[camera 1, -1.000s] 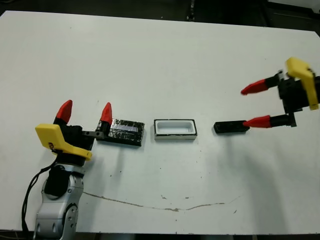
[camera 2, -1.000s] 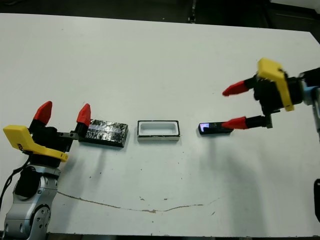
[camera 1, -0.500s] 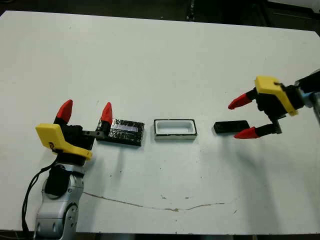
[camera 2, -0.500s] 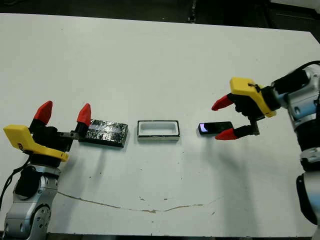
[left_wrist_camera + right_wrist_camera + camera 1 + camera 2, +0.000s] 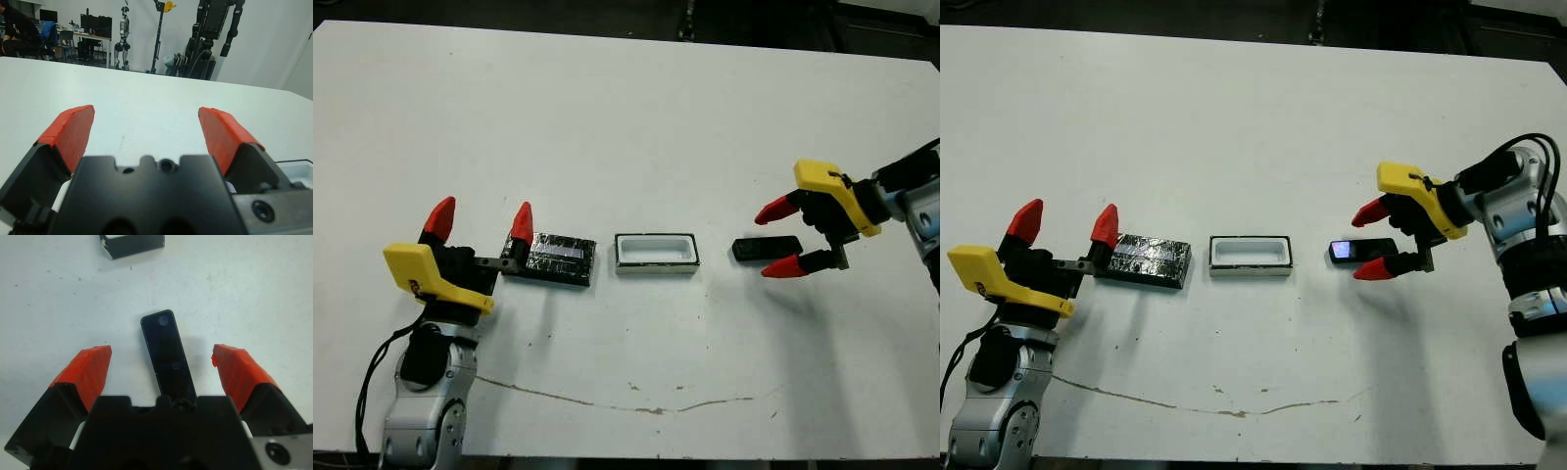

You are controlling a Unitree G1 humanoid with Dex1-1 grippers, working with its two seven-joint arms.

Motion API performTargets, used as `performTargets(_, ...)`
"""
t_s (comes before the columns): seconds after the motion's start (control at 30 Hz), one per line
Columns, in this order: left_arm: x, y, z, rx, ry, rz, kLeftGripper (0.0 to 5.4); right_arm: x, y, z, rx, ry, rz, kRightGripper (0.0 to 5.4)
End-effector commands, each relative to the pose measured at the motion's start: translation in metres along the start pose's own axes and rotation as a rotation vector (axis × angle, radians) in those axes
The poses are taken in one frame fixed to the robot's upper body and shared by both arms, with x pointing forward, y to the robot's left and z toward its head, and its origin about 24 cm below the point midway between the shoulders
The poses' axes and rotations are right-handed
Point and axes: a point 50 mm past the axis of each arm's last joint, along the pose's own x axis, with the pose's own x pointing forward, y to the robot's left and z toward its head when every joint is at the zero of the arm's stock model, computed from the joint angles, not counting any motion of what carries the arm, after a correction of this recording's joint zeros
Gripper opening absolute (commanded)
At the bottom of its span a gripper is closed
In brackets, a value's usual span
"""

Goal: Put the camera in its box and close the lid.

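Note:
The small flat black camera [image 5: 765, 249] lies on the table right of centre; the right wrist view shows the camera [image 5: 167, 353] lying lengthwise between my open fingers. My right gripper [image 5: 777, 238] is open and straddles the camera's right end without gripping it. The box [image 5: 656, 253], a white-walled open tray, sits at the table's middle. Left of it lies the lid [image 5: 551, 258], a glossy black slab with a pale stripe. My left gripper [image 5: 480, 219] stands open beside the lid's left end, one fingertip [image 5: 521, 219] just by its edge.
The white table [image 5: 626, 117] stretches wide behind the row of objects. A thin dark crack line [image 5: 607, 401] runs along the near part of the tabletop. In the left wrist view a seated person [image 5: 17, 32] and robot stands show beyond the table.
My right gripper has moved left and lowered, coming from beside the camera's right end to straddle it with its fingers still open. The left gripper, lid and box have stayed put.

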Motion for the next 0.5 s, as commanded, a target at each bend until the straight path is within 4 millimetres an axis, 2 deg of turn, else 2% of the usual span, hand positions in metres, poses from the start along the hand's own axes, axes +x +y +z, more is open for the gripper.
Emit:
performTargets(0.03,-0.004,0.001,-0.004,0.006,0.023,0.003,5.40,0.009,0.003,-0.007,0.036,0.027,0.016,5.37)
performTargets(0.33,-0.005,0.000,-0.005,0.012,0.030,0.010,5.40,0.021,0.003,-0.008,-0.008,0.028,0.018,5.40)
performTargets(0.5,-0.005,-0.001,-0.005,0.011,0.028,0.009,5.40,0.027,0.004,-0.012,0.013,0.047,0.019,4.87)
